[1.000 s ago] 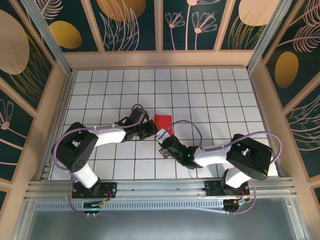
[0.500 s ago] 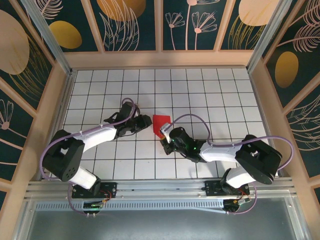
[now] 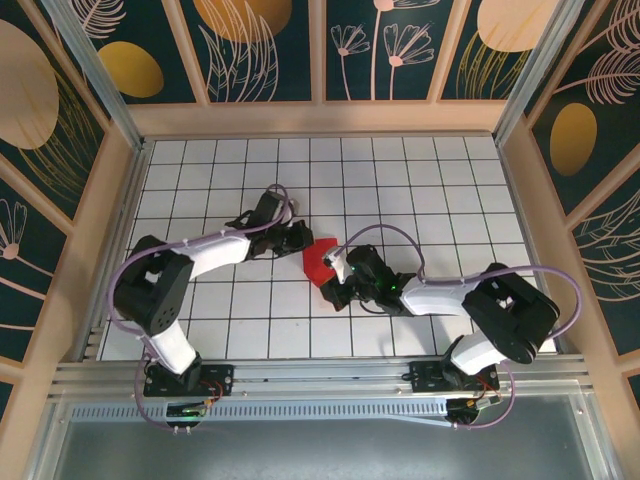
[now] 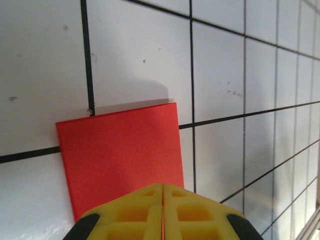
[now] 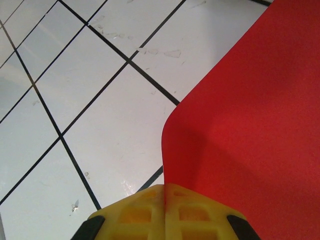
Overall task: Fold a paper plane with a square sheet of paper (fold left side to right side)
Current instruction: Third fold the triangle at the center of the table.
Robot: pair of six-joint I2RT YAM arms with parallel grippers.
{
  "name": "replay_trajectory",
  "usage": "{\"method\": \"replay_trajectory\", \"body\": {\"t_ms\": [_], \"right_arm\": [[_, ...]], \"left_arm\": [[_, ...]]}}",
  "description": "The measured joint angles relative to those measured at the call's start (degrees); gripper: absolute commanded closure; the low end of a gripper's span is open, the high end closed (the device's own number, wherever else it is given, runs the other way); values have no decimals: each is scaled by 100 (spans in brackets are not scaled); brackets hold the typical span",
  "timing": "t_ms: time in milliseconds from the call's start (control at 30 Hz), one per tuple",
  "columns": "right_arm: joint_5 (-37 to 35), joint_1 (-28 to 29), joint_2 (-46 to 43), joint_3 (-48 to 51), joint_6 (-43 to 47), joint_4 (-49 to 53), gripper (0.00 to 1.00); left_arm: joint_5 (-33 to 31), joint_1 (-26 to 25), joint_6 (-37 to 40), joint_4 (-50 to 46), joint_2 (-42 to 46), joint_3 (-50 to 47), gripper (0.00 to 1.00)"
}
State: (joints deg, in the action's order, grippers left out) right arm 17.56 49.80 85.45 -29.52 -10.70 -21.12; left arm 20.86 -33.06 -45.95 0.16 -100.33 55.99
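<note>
So, nearest the bases, the right gripper point(image 5: 164, 194) has its yellow fingers pressed together on an edge of the square sheet of paper point(image 3: 318, 258). Its wrist view shows red paper rising out of the seam and curling over, probably lifted to start the fold. From above, the sheet is only a small red patch near the middle of the table point(image 3: 420, 180), between the two grippers. Just beyond it, the left gripper point(image 4: 163, 194) is closed too, tips above the paper's edge. There the sheet lies flat — not pinched, though I cannot tell whether it is pinned in place.
</note>
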Motion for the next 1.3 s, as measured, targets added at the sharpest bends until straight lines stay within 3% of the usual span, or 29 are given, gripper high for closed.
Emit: {"method": "replay_trajectory", "body": {"t_ms": [200,467,1300], "right_arm": [[361,-114,37,4,-129,-103,100],[669,-267,190,7,-328,-271,100],[846,-798,472,0,-791,-221,100]], "left_arm": [[66,-203,208,-70,-664,352,97],[72,-221,334,-107,-922,361,100],[-157,-275,533,-127,-992,372,100]]}}
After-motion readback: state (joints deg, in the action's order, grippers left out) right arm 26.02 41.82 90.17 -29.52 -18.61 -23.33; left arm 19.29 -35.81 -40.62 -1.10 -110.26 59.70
